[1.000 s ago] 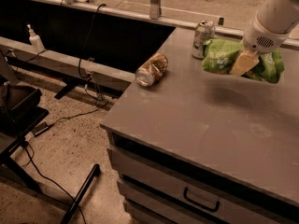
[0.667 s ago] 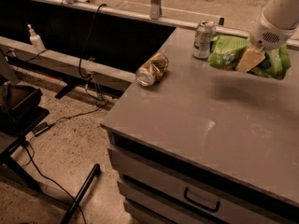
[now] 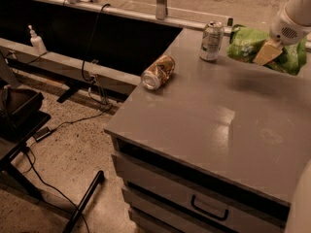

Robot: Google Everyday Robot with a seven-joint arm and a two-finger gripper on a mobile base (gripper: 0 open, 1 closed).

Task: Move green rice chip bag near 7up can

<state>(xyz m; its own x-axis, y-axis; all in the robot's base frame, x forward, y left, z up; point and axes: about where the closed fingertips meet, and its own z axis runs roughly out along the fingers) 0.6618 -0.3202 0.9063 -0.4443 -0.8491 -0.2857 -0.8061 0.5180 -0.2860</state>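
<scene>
The green rice chip bag [image 3: 250,43] is a crinkly lime-green bag held just above the grey counter at its far right. My gripper [image 3: 270,51] is shut on the green rice chip bag, with a tan finger [image 3: 267,53] pressed across its front. The white arm comes down from the upper right corner. The 7up can [image 3: 212,41] stands upright on the counter, a short gap left of the bag.
A copper-brown can [image 3: 158,72] lies on its side near the counter's left edge. The grey counter [image 3: 209,125] has drawers with a handle [image 3: 209,208] below. Cables, a black stand and a tray [image 3: 19,103] are on the floor at left.
The gripper and the bag have moved back toward the far edge, ending a little farther from the 7up can. The cans have not moved.
</scene>
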